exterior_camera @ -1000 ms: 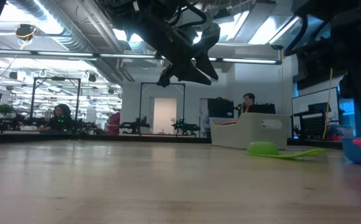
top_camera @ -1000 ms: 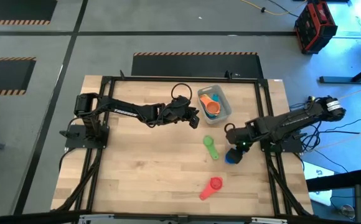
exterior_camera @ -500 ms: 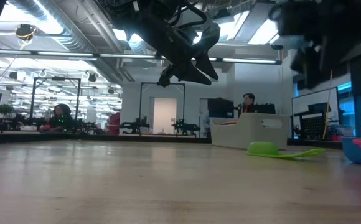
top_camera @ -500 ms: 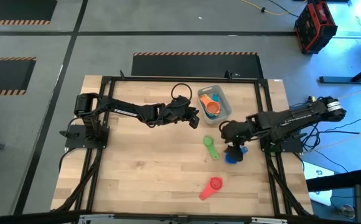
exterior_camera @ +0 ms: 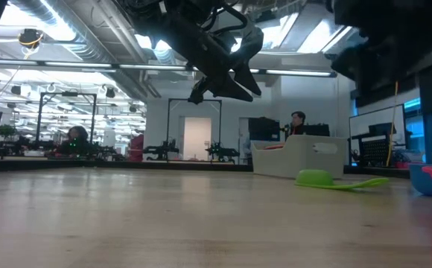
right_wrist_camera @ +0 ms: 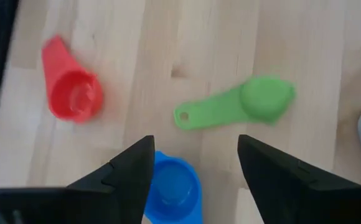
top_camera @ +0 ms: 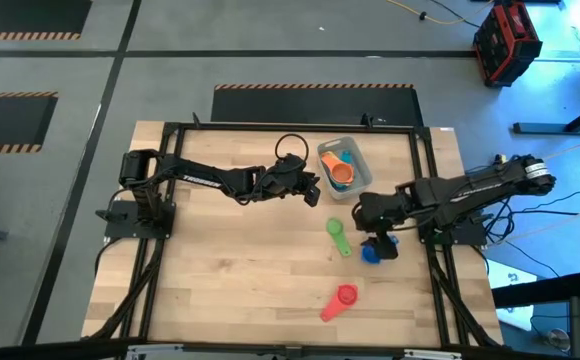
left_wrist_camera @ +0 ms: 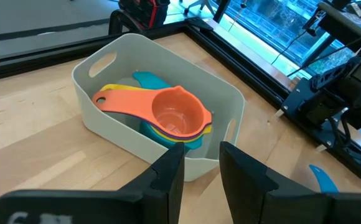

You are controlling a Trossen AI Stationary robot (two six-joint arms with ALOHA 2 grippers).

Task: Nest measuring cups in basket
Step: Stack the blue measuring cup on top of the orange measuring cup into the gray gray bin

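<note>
- Over the table's right side, the right gripper (right_wrist_camera: 193, 163) hung with fingers spread wide and empty, the dark blue cup (right_wrist_camera: 173, 185) directly beneath it.
- A good pick meant lowering straight, centring the rim between the fingers, clear of the green cup (top_camera: 337, 236).
- Beside the basket (top_camera: 361, 160), the left gripper (left_wrist_camera: 196, 163) waited part-open, empty.

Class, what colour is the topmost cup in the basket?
Orange, nested on the others in the basket; the left wrist view shows it best.
</note>
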